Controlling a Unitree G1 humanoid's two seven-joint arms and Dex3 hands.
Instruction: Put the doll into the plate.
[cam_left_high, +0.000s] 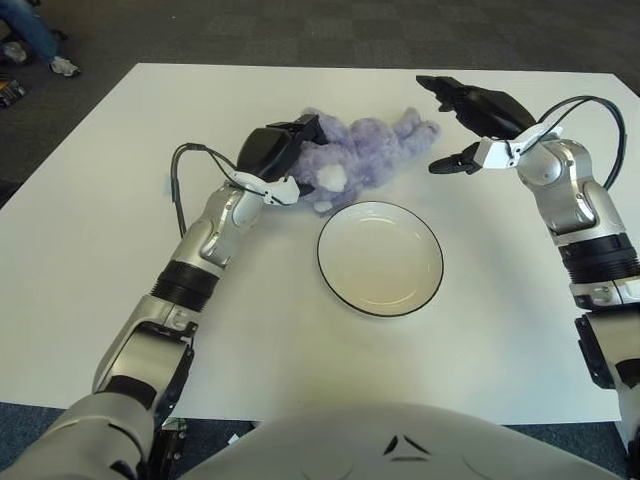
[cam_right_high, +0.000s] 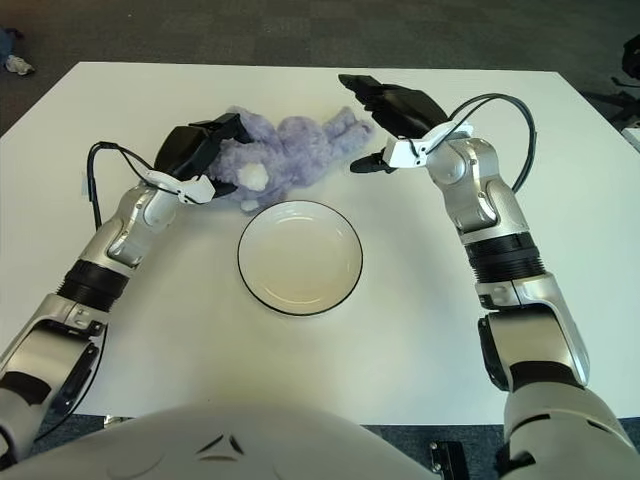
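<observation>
- While my left robot hand (cam_left_high: 278, 150) has its fingers curled around the head end of the purple doll (cam_left_high: 362, 154), the toy sits just beyond the far-left rim of the plate (cam_left_high: 380, 258), not in it.
- I judge the grip is at that end because it is the part nearest this arm; the legs stretch out toward the right, lying loose.
- My right robot hand (cam_left_high: 468, 110) shows just beside the doll's feet, fingers spread wide and holding nothing; I read it as placed there to catch or steady the trailing end, though I cannot tell whether it touches the plush.
- I see the plate empty on the white bench (cam_left_high: 120, 200), between the two arms, so either one can reach it.
- Soft plush will sag, so I expect the body to droop as it goes over the rim.
</observation>
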